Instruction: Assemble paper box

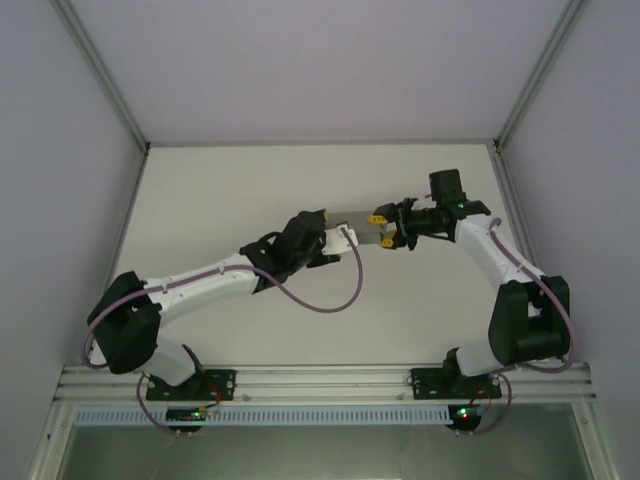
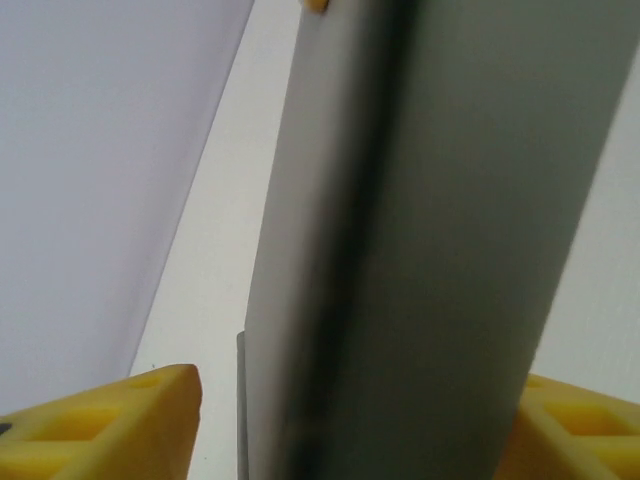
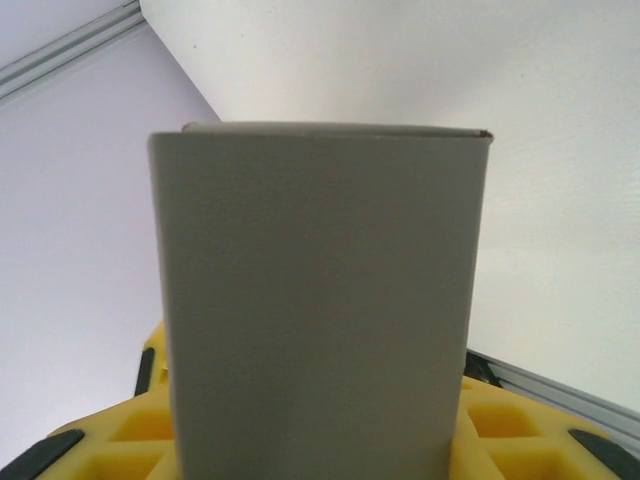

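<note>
The paper box (image 1: 354, 222) hangs above the middle of the table (image 1: 220, 180), held up between the two arms. The right gripper (image 1: 386, 234) pinches one end of it: in the right wrist view the grey cardboard rises straight from between the yellow fingers (image 3: 135, 430), which sit against both of its edges. The left gripper (image 1: 334, 242) straddles the other end. In the left wrist view one yellow finger (image 2: 575, 430) lies against the box, but a strip of table shows between the other finger and the cardboard, so I cannot tell whether that gripper is pressing or merely standing around it.

The step in hand looks like shaping or closing the box in mid-air. To do it well, the right gripper should keep a firm but gentle hold, since thin cardboard creases easily. The left should close squarely on the flat walls rather than on a corner, pushing along the fold lines without twisting.

Count: one paper box, two arms, two grippers
</note>
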`<state>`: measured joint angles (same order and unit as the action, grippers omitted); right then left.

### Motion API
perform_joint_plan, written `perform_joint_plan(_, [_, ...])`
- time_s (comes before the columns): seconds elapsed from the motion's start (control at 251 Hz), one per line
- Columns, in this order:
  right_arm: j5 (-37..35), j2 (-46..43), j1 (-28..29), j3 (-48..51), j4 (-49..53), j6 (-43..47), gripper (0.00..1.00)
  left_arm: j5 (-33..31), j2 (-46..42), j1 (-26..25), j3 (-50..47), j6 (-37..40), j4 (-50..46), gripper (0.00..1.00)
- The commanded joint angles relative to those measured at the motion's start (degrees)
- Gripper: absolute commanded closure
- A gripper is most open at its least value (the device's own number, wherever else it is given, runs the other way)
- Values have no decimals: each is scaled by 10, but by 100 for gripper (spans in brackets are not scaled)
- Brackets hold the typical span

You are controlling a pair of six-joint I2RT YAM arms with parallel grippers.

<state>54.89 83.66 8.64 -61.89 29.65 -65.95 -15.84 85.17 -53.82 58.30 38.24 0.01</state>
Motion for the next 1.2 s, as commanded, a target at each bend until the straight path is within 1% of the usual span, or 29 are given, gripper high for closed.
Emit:
perform_joint_plan(0.0, [43,5,8,-26,83,49,59,-7,-13,2,1,8,27,40])
perform_joint_plan(0.06, [43,3,6,-25,79,46,57,-5,-16,2,0,10,27,47])
perform_joint_plan(0.116, [44,3,7,-22,67,38,56,-10,-18,2,0,13,27,51])
perform_joint_plan(0.192, [49,3,7,-19,62,34,50,-13,-19,2,2,16,21,56])
perform_joint_plan(0.243, [49,2,5,-19,58,31,48,-12,-21,2,5,13,15,59])
perform_joint_plan(0.307, [46,-3,2,-14,52,22,41,-4,-25,1,9,13,1,64])
perform_joint_plan(0.379, [34,-16,-5,-2,-2,1,35,1,-31,1,15,5,-17,67])
perform_joint_plan(0.435, [17,-25,-19,6,-34,-7,23,6,-35,1,20,1,-35,67])
perform_joint_plan(0.475, [0,-32,-31,6,-40,3,17,9,-39,1,22,-3,-51,67])
perform_joint_plan(0.487, [-7,-34,-34,5,-38,11,12,9,-39,1,24,-5,-56,67])
perform_joint_plan(0.499, [-14,-36,-38,4,-37,20,4,11,-40,1,25,-6,-63,67])
perform_joint_plan(0.515, [-24,-39,-43,1,-36,31,1,11,-42,2,27,-8,-71,67])
perform_joint_plan(0.555, [-52,-46,-59,-7,-30,68,1,13,-44,2,32,-14,-93,67])
perform_joint_plan(0.595, [-69,-53,-75,-20,-8,130,1,22,-45,1,41,-22,-126,67])
perform_joint_plan(0.623, [-69,-58,-87,-25,-17,168,1,31,-45,4,47,-28,-151,67])
perform_joint_plan(0.651, [-77,-63,-96,-36,-36,186,1,44,-43,7,55,-36,-176,67])
perform_joint_plan(0.686, [-93,-71,-103,-55,-21,245,1,65,-40,12,64,-44,-209,68])
perform_joint_plan(0.706, [-110,-76,-105,-67,-9,279,1,74,-38,17,68,-50,-225,70])
perform_joint_plan(0.73, [-147,-83,-104,-88,2,328,1,84,-33,23,76,-58,-244,70])
perform_joint_plan(0.77, [-204,-95,-94,-109,31,426,1,122,-24,36,91,-68,-289,70])
perform_joint_plan(0.802, [-242,-105,-83,-113,43,471,1,158,-13,47,106,-73,-332,69])
perform_joint_plan(0.854, [-279,-119,-74,-104,44,538,1,210,11,63,132,-74,-404,68])
perform_joint_plan(0.89, [-280,-131,-71,-88,34,567,1,219,29,68,147,-80,-437,69])
perform_joint_plan(0.934, [-279,-143,-70,-70,22,594,1,224,51,74,165,-91,-463,72])
perform_joint_plan(0.962, [-270,-149,-69,-68,15,605,1,240,64,79,176,-89,-483,72])
perform_joint_plan(0.998, [-252,-157,-68,-41,3,616,1,261,78,89,185,-82,-507,71])
perform_joint_plan(1.058, [-232,-167,-66,-21,-17,628,1,268,102,100,195,-81,-520,71])
perform_joint_plan(1.125, [-220,-168,-61,-18,-8,655,1,279,132,113,214,-84,-536,71])
perform_joint_plan(1.193, [-211,-165,-40,-23,21,701,1,313,160,127,243,-77,-564,70])
